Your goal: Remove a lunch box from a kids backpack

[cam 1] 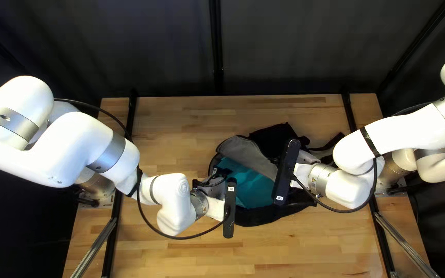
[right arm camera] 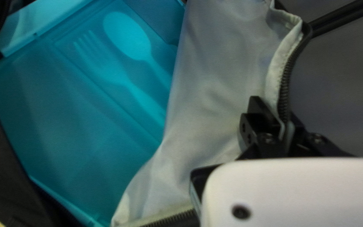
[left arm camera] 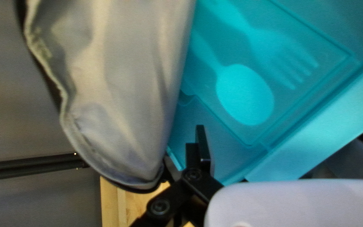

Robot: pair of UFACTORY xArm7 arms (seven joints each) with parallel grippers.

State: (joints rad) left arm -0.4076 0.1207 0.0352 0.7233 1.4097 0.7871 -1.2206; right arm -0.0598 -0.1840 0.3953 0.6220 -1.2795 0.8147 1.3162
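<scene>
The lunch box (left arm camera: 290, 54), smooth, see-through teal plastic with straight walls, lies inside the backpack (cam 1: 253, 219), ahead of the left gripper (cam 1: 221, 175). A rounded spoon (left arm camera: 244, 94) and a tined fork (left arm camera: 286, 54) show in its lid. The left fingers (left arm camera: 202, 147) stand a little apart, the box's thin rim between them; I cannot tell that both touch it.

The flap (right arm camera: 215, 75), soft, creased grey cloth, slopes over part of the box. The right gripper (cam 1: 305, 172) is closed on its toothed zip edge (right arm camera: 285, 96), cloth pinched between the two fingers. From there the flap reaches to just beside the left fingers.

Dark pack fabric borders the box, and striped wooden tabletop (cam 1: 294, 247) stretches nearer than both grippers, offering flat room.
</scene>
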